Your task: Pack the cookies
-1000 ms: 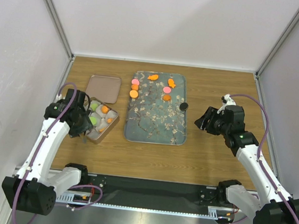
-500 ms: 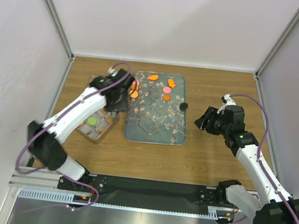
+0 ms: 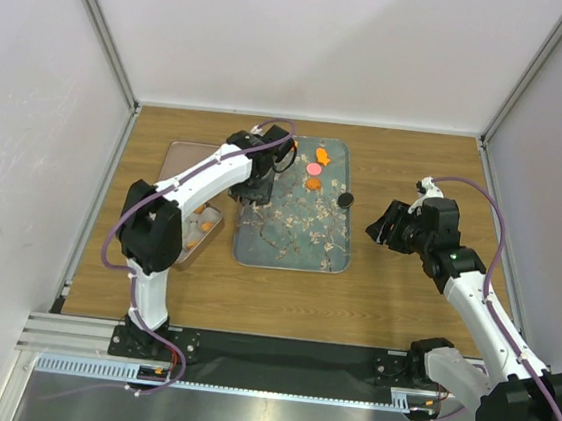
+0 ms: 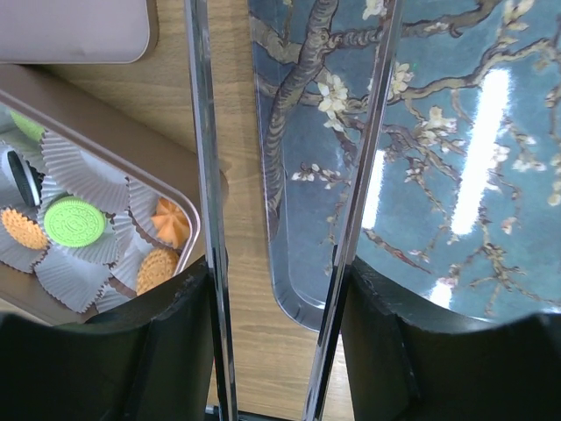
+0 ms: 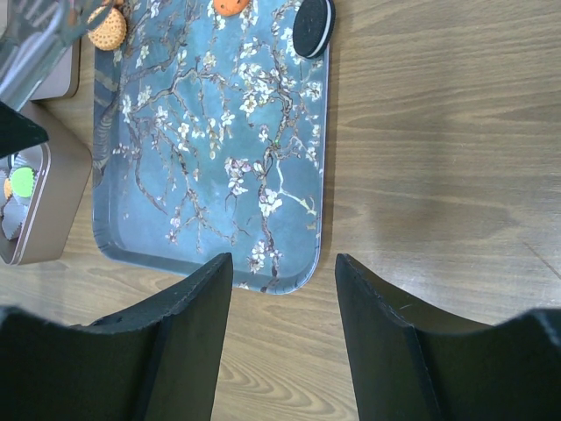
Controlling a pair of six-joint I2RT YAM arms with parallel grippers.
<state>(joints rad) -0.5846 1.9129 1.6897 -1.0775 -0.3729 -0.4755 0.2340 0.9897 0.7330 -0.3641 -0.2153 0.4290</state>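
At upper centre we see the left pincer [image 3: 253,190] spread and empty over the floral tray [image 3: 293,244]. The right pincer [image 3: 380,224], at right, also stands spread, holding nothing. Cookies [image 3: 314,169] lie at the tray's top; others [image 4: 77,223] sit in the tin [image 3: 200,243], left, on the tabletop [image 3: 393,293].

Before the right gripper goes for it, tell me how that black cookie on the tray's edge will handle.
The black cookie looks like a thin sandwich disc, so probably light and brittle under a hard squeeze. It leans on the tray rim, mostly inside the edge, so a nudge may shift it. The glossy tray likely lets it slide.
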